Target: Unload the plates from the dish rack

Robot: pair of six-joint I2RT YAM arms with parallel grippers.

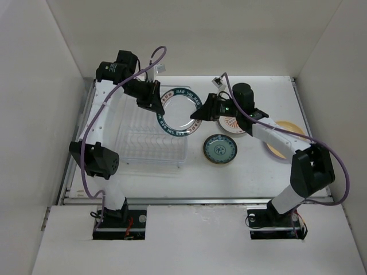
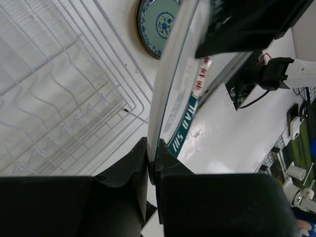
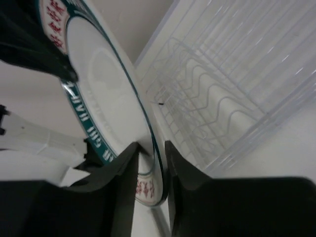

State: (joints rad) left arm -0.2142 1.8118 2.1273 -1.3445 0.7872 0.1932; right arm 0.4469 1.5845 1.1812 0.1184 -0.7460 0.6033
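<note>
The dish rack [image 1: 150, 143] sits on the left half of the bench [image 1: 258, 172], near its left edge, and no plate shows in its slots. Over the rack's far right corner the left gripper [image 1: 152, 102] is clenched on the left rim of the green-rimmed plate [image 1: 178, 112]. The plate hangs in the air clear of both rack and bench, its face tilted towards the overhead camera. The right gripper [image 1: 202, 109] meets the opposite rim, so the plate spans the two arms. This reads as a handover: the left arm reaches the rack, and the right arm reaches the part of the bench where unloaded plates lie. Those lie right of the rack. The teal-blue plate [image 1: 220, 149] is flat towards the middle, the orange-red plate [image 1: 232, 125] is just behind it and half under the right arm, and the tan-yellow plate [image 1: 288, 126] is nearer the right edge, also crossed by that arm. The overhead view gives this layout but not the grips. The left wrist view shows the fingers [image 2: 126, 173] pinched tight on the thin rim, with rack wires on one side and the teal-blue plate beyond. The right wrist view shows that gripper's jaws straddling the rim, one on each face; whether they bite I cannot tell.
</note>
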